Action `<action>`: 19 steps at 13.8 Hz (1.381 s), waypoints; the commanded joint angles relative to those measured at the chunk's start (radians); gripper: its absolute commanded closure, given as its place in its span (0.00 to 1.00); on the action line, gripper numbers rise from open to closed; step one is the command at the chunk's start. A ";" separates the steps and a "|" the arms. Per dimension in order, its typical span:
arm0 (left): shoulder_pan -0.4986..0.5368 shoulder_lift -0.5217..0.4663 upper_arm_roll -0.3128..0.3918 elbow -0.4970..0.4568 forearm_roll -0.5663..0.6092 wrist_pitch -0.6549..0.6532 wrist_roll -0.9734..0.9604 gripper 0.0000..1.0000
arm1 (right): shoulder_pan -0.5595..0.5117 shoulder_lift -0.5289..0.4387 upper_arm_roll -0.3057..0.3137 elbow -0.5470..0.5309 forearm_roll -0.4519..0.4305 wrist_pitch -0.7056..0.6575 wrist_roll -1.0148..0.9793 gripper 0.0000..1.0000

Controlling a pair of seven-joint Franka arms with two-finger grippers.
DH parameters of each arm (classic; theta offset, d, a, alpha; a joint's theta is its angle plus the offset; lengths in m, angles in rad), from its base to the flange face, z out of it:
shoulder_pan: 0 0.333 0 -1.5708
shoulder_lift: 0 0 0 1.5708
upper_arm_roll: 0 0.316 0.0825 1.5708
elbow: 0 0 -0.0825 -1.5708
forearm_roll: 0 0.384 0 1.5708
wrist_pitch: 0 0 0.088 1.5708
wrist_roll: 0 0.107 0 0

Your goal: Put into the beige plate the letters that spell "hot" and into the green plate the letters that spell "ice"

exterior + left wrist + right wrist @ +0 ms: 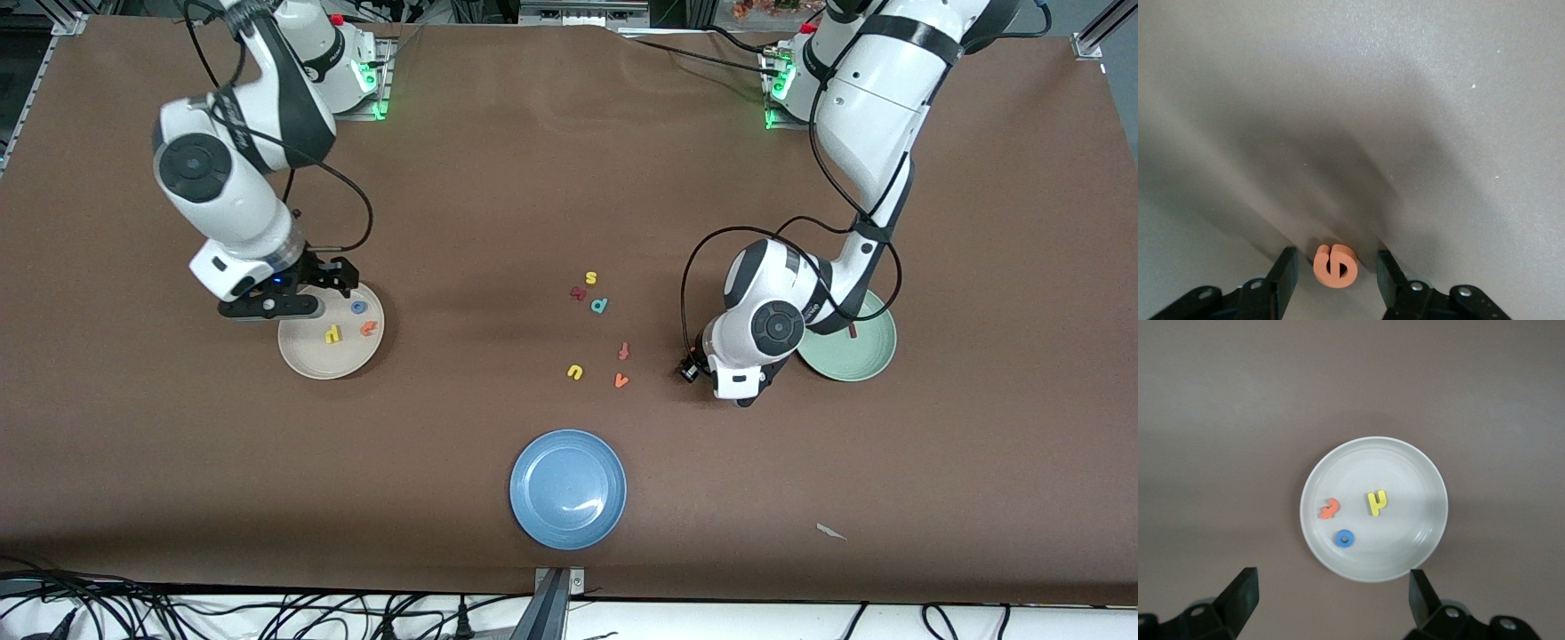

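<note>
The beige plate (307, 360) (1431, 480) holds a yellow h (333, 334) (1377, 502), an orange t (368, 328) (1329, 509) and a blue o (358, 307) (1345, 539). My right gripper (307, 293) (1333, 580) hangs open and empty over that plate's edge. The green plate (876, 356) holds a maroon i (853, 331). Beside it my left hand (742, 382) is low over the table. In the left wrist view my left gripper (1337, 252) stands open astride an orange e (1335, 267), with a gap on each side. The c is out of view.
A blue plate (567, 489) sits nearest the front camera. Loose letters lie mid-table: yellow s (590, 278), dark red letter (579, 292), teal p (599, 305), red-orange f (624, 351), yellow u (575, 372), orange v (621, 380). A white scrap (831, 532) lies toward the left arm's end.
</note>
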 commanded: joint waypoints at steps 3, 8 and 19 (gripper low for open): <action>0.007 -0.016 0.000 -0.024 0.028 -0.006 -0.001 0.52 | 0.015 -0.031 -0.098 0.253 0.098 -0.326 -0.170 0.00; 0.005 -0.016 0.000 -0.024 0.029 -0.006 0.001 0.87 | 0.167 -0.053 -0.371 0.419 0.135 -0.483 -0.307 0.00; 0.258 -0.238 0.005 0.030 0.032 -0.483 0.553 0.91 | 0.221 -0.042 -0.464 0.461 0.133 -0.561 -0.359 0.00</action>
